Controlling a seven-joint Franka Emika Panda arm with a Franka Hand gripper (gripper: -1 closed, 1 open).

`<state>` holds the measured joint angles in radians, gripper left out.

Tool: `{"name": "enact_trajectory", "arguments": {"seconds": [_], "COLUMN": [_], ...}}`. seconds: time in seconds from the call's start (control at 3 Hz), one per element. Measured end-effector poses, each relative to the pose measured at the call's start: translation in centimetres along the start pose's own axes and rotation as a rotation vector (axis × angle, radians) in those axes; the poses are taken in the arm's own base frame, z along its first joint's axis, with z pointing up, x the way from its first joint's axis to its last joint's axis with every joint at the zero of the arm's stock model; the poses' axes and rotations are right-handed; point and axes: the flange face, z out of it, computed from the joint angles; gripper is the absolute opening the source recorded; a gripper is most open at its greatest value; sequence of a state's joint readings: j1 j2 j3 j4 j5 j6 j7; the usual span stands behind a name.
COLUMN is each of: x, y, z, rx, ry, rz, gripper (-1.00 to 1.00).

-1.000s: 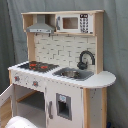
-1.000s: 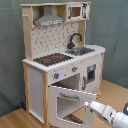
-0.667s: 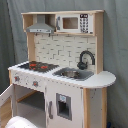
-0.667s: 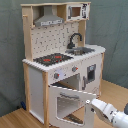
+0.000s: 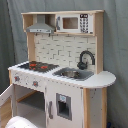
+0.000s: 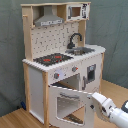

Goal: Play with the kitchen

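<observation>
Kitchen (image 5: 62, 70) fills the first exterior view, standing in front of a grey curtain (image 5: 117, 45). Its stovetop (image 5: 37, 65) with red rings lies toward the first exterior view's left, the sink (image 5: 74, 74) beside it, and the black faucet (image 5: 86, 59) rises behind the sink. The grey hood (image 5: 41, 26) and a microwave (image 5: 73, 23) sit on the top shelf. A white rounded part of the arm (image 5: 20, 123) shows at the bottom edge; the end effector is not seen here.

In the second exterior view the kitchen (image 6: 62, 60) stands on a wooden floor (image 6: 15, 119). Its windowed oven door (image 6: 71, 102) hangs open, swung outward. The end effector (image 6: 94, 100) meets the door's outer edge at the second exterior view's lower right; it is released.
</observation>
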<state>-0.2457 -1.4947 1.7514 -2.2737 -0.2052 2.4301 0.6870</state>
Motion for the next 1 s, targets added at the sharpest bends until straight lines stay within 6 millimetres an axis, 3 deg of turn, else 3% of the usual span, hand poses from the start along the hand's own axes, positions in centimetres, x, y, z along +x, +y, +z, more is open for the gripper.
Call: {"name": "enact_trajectory", "arguments": {"seconds": [1.0], "x": [-2.2], "y": [0.7], "z": [2.5], "rx": [-0.033], "ry": [-0.068], "rz": [0.314], "gripper": [1.00]}}
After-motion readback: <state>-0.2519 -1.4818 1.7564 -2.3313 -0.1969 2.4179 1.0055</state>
